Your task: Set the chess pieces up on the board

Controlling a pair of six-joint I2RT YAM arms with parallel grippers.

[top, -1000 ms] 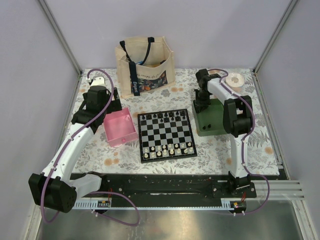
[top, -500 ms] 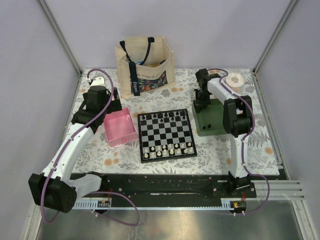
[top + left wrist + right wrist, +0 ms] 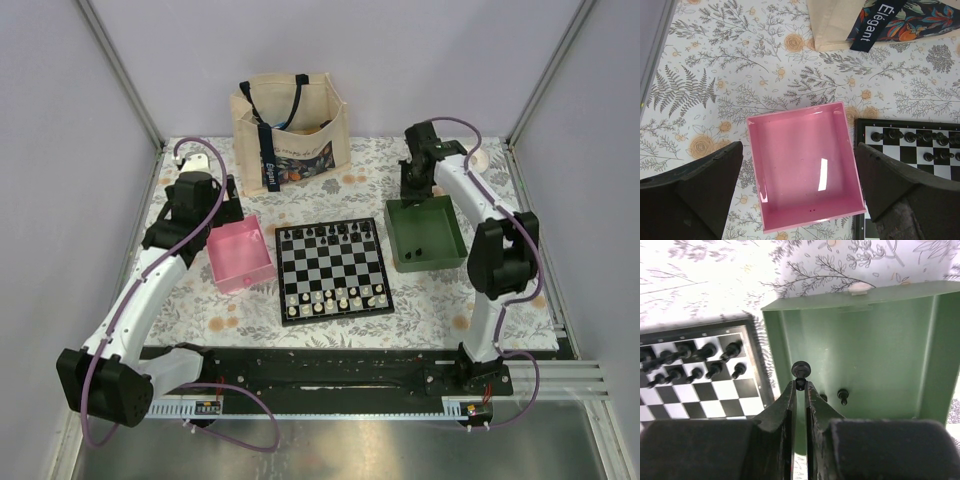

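Observation:
The chequered board (image 3: 333, 268) lies mid-table, with black chess pieces (image 3: 330, 235) in its far rows. My right gripper (image 3: 800, 385) is shut on one small black chess piece (image 3: 800, 371), held by its stem above the green tray (image 3: 855, 295). Two more black pieces (image 3: 842, 396) lie on that tray's floor. The top view shows the right gripper (image 3: 413, 185) over the tray's far left corner. My left gripper (image 3: 799, 150) is open and holds nothing, its fingers (image 3: 715, 175) astride the pink tray (image 3: 790, 125). The board's corner (image 3: 905, 150) shows at the right of the left wrist view.
White pieces (image 3: 335, 297) fill the board's near rows. A beige tote bag (image 3: 290, 130) stands at the back. The pink tray (image 3: 240, 257) sits left of the board and the green tray (image 3: 445, 250) right of it, on a floral tablecloth.
The right jaws closed on a black piece in the green tray. The right arm then rose and swung its elbow to the right, uncovering the tray. The left arm stayed still.

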